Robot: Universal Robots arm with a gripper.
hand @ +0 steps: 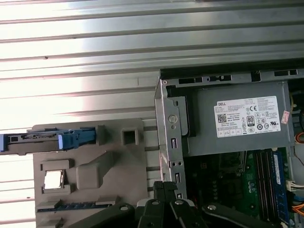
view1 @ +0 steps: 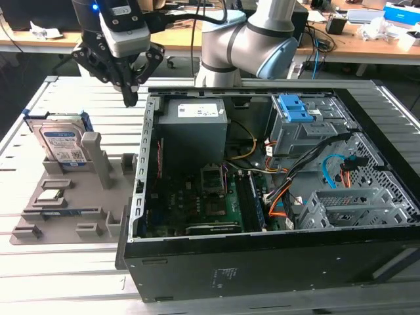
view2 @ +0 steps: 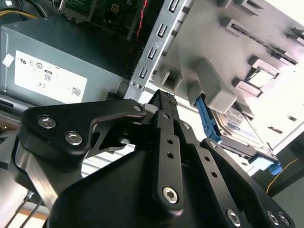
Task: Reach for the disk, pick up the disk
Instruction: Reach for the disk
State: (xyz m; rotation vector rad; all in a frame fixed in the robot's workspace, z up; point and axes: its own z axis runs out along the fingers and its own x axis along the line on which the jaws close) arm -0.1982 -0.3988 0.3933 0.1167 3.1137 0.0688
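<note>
**Empty hand [view1: 131,100], disk [view1: 60,141] at its 8 o'clock**

In the exterior view, the computer case [view1: 262,197] had a grey holder [view1: 98,200] at its 9 o'clock. The hand hovered, fingers [view1: 129,88] pressed together. The disk stood in the holder, top edge running 9-to-3.

Counter [view1: 59,269]: silver metal, ribbed in long parallel slats. Two things rest directly on it.

Open black computer case [view1: 262,269]: lying on its side, side panel off, taking most of the surface.

Grey moulded tray [view1: 85,197]: lies flat just beside the case, on the exterior view's left of it. Both wrist views show the tray's edge running alongside the case's metal frame.

Bare slats show around the tray on its sides away from the case.
</note>
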